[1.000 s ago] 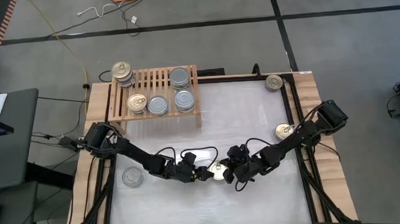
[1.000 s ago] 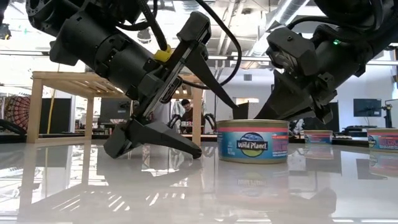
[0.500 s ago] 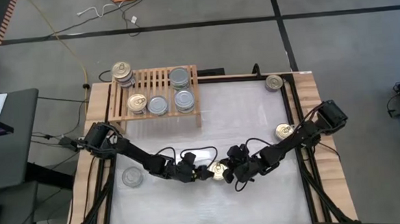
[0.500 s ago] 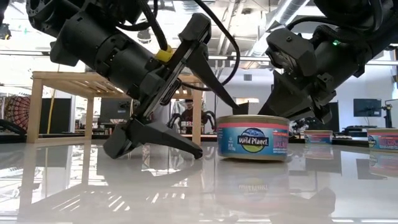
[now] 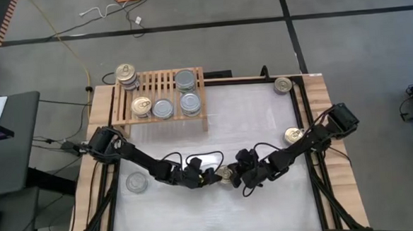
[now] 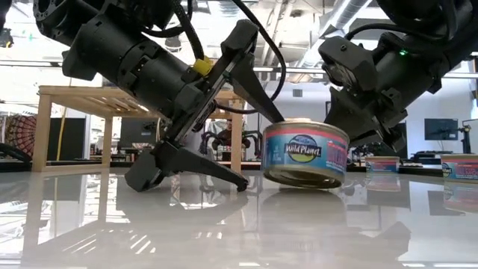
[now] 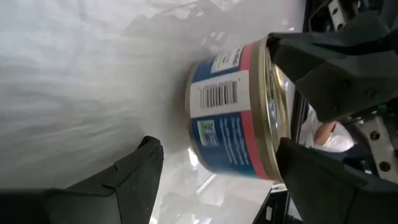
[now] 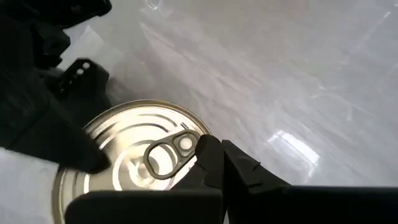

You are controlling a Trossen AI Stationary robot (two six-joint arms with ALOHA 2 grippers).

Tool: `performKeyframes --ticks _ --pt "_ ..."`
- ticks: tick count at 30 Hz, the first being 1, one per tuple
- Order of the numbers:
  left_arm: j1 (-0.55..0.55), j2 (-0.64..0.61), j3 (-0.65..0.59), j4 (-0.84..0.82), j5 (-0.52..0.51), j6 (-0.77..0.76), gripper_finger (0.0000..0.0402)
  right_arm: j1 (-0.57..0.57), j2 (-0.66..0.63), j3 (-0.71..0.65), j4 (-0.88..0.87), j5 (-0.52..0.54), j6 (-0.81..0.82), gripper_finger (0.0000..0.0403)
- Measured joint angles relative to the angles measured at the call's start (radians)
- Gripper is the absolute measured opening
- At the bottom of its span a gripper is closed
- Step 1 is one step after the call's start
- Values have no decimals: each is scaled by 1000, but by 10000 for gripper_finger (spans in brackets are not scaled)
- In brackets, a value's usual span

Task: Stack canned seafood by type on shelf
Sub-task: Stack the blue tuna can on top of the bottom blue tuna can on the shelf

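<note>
Now the shelf (image 5: 159, 97) sits by the table's (image 5: 249, 120) far left corner. Near the middle of the table, the open left gripper (image 5: 208, 177) flanks a gold-topped, blue-and-pink can (image 6: 306, 153); the shut right gripper (image 5: 232, 176) presses its top. Flat before, it now tilts.

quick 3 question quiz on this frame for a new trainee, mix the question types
1. True or false: the centre can sits flat on the table.
2. Short answer: in the right wrist view, what lies on the can's top beside the right gripper?
3. Which gripper stands open? A left gripper; B right gripper; C both.

Key
1. False: in the low view it is tilted.
2. A ring pull tab.
3. A
</note>
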Motion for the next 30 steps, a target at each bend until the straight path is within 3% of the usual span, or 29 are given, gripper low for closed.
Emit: performKeyframes --ticks 9,17,27,30 --pt "12 62 89 53 -36 50 302 25 2 -1 -12 31 30 18" --pt "20 60 92 44 -30 84 297 37 2 -1 -2 39 19 19" --pt "28 59 92 9 21 101 202 41 -6 -1 62 54 -70 43" --pt "42 59 92 5 52 125 194 42 -27 -1 44 56 -72 43"
